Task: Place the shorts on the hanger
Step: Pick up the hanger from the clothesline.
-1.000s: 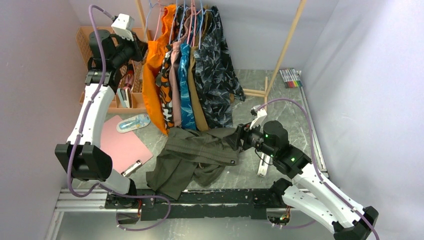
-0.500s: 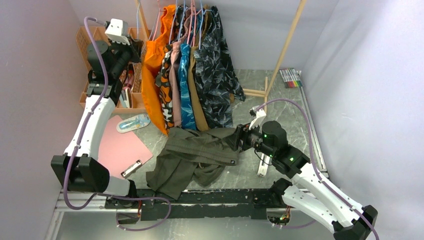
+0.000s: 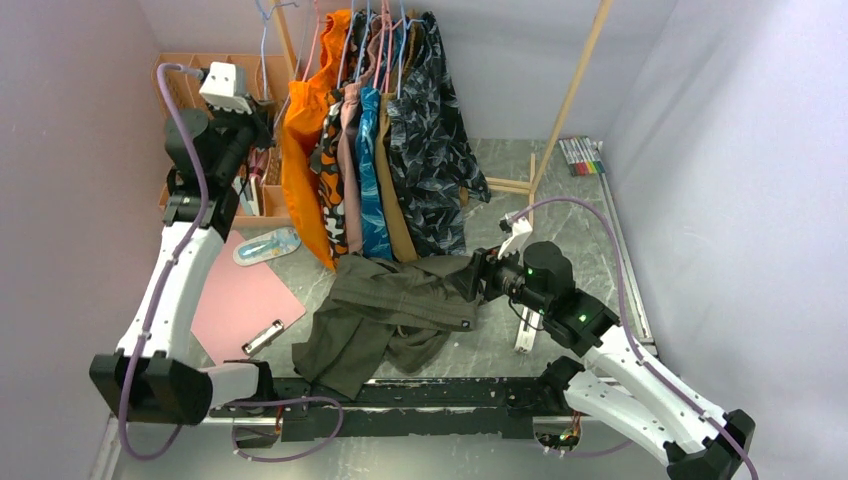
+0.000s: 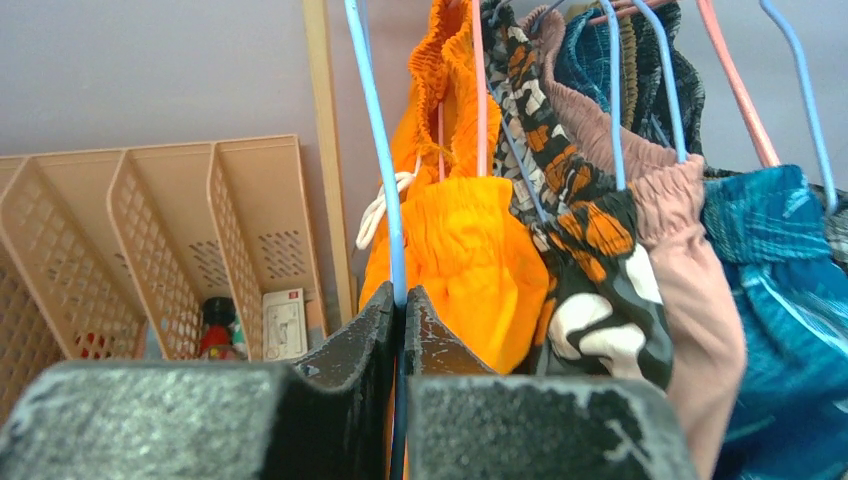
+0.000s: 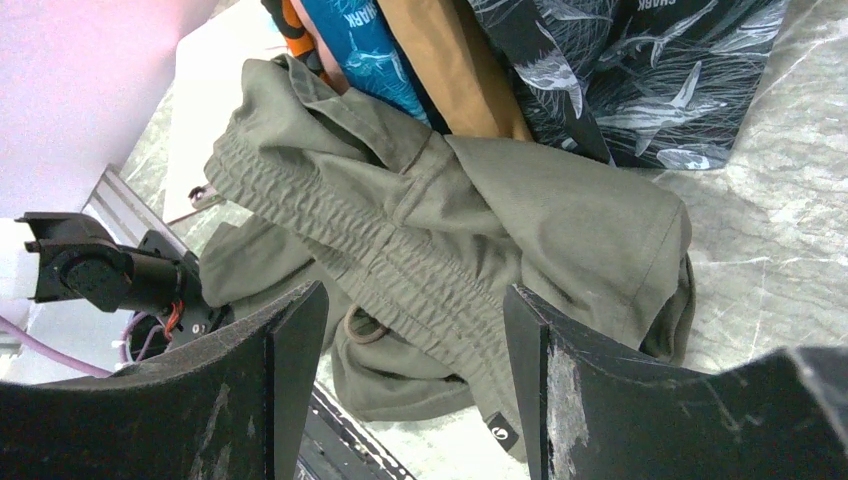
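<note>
The olive-green shorts [image 3: 390, 310] lie crumpled on the table below the hanging clothes, and the ribbed waistband shows in the right wrist view [image 5: 400, 255]. My right gripper [image 3: 482, 275] is open and empty, well above the shorts' right edge, with nothing between its fingers [image 5: 410, 300]. My left gripper [image 3: 258, 118] is raised at the back left and shut on the light-blue hanger [image 3: 263, 45]. The hanger's thin wire [image 4: 385, 150] runs up from between the pressed jaws [image 4: 402, 300], just left of the orange garment [image 4: 470, 240]. The hanger's lower frame is hidden.
A wooden rack holds several garments on pink and blue hangers: orange [image 3: 300, 150], patterned ones, and a dark camouflage one [image 3: 430, 140]. Orange mesh baskets [image 3: 175, 75] stand at the back left. A pink clipboard [image 3: 240, 290] and markers [image 3: 582, 155] lie on the table.
My left arm has moved a little left and toward the front, carrying the blue hanger. The right arm and the shorts have not moved.
</note>
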Action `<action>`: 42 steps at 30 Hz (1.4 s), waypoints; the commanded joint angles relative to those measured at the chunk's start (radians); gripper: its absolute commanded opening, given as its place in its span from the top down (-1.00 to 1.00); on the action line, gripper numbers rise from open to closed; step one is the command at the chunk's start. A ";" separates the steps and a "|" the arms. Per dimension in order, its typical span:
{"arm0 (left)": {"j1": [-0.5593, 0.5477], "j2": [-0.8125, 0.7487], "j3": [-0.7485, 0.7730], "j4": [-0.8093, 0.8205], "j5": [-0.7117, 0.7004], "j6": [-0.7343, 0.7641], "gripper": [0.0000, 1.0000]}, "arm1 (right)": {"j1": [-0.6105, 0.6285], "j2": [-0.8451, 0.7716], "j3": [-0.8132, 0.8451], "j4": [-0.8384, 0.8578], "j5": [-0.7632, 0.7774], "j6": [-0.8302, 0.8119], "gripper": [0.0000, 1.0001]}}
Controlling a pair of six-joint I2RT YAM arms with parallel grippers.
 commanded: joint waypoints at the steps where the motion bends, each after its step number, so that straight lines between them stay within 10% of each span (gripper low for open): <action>1: -0.006 -0.133 -0.027 -0.084 -0.075 0.028 0.86 | -0.004 0.006 0.009 0.032 -0.001 0.003 -0.37; 14: -0.006 -0.434 0.075 -0.515 -0.329 -0.173 0.86 | -0.004 0.044 0.055 0.004 0.007 -0.010 -0.37; 28: -0.004 -0.609 0.155 -0.330 0.152 -0.313 0.86 | -0.004 -0.032 0.122 -0.095 0.055 -0.041 -0.37; 42: 0.006 -0.522 -0.159 0.065 0.634 -0.642 0.86 | -0.003 -0.139 0.320 -0.241 0.057 -0.080 -0.39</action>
